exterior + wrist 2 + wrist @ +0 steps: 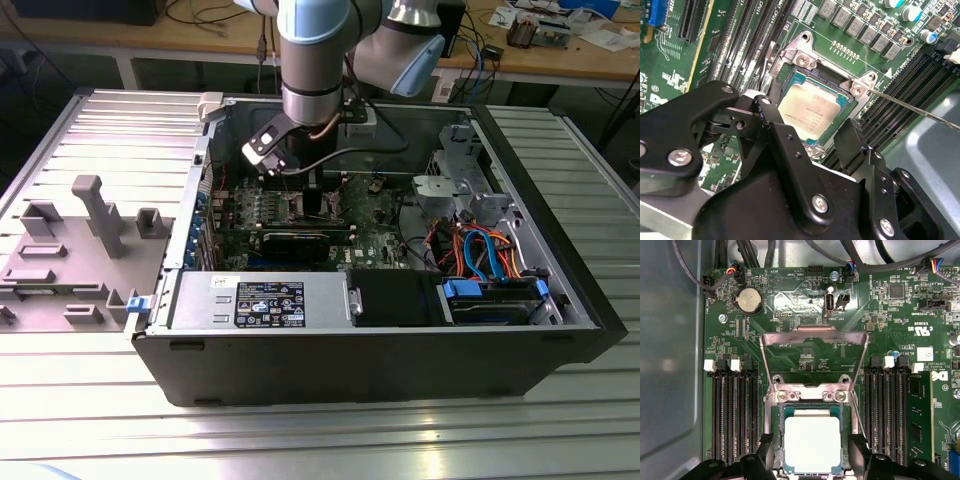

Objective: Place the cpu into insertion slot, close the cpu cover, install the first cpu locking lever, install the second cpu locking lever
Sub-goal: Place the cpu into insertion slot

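**Chip in, cover and levers to go**

Ribbed metal table (300, 440) under an open computer case (400, 350) lying on its side, with a cluttered workbench (560, 55) behind. Arm (315, 60) reaching straight down into the case, over the green board (880, 315).

Hand (812, 452) low over the socket (776, 435), black fingers (765, 112) apart, one on each side of the chip (812, 442). Not clamped, by the look of it: thin strip of socket rim visible between each finger and the chip's edge in the first wrist view.

Chip directly between the fingers, lying flat and square inside the socket, silver top up, edges parallel to the rim. Judged seated, so first step as good as done.

Cover (812, 334) just beyond the fingertips, swung up and back on its hinge, frame open over bare board, well clear of the chip. Not closed yet.

Lever (920, 108) off to one side of the hand: thin steel rod sticking out from the socket corner across the memory slots (735, 415), free, not hooked down. Second lever harder to pick out; nothing latched anywhere near the hand.

Tally, judged from the above: one step of four finished, hand not yet away from the chip, cover and both levers left.
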Available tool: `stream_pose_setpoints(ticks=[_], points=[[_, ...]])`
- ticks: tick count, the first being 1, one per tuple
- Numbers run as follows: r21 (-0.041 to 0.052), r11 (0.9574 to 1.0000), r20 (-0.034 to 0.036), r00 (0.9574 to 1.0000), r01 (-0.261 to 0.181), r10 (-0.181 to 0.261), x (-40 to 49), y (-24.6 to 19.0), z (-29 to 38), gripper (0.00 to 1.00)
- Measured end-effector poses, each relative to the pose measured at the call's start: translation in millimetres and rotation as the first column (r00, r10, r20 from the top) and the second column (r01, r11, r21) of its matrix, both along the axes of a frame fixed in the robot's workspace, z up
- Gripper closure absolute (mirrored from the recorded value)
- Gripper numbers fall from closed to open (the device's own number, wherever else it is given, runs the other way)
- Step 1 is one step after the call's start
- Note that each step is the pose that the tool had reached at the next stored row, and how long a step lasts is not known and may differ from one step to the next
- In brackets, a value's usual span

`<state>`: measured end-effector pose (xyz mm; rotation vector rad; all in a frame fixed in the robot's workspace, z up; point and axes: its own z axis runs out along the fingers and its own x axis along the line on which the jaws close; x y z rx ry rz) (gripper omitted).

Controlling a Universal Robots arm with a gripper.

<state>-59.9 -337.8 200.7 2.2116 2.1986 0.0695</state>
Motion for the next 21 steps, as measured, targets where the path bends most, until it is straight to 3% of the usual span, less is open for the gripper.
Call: stream_pose_setpoints(ticks=[5, 11, 18, 21], points=[[0.0145, 0.9999, -0.0001, 1.0, 0.0, 0.0, -0.5, 0.3, -1.5, 0.31], [0.0172, 0.9999, -0.0001, 1.0, 0.0, 0.0, -0.5, 1.9, -2.0, 0.31], [0.0034, 1.0, -0.0002, 1.0, 0.0, 0.0, -0.6, 2.0, -0.3, 0.31], [-0.0022, 1.0, -0.0008, 1.0, 0.0, 0.0, -0.5, 2.0, 10.0, 0.31]])
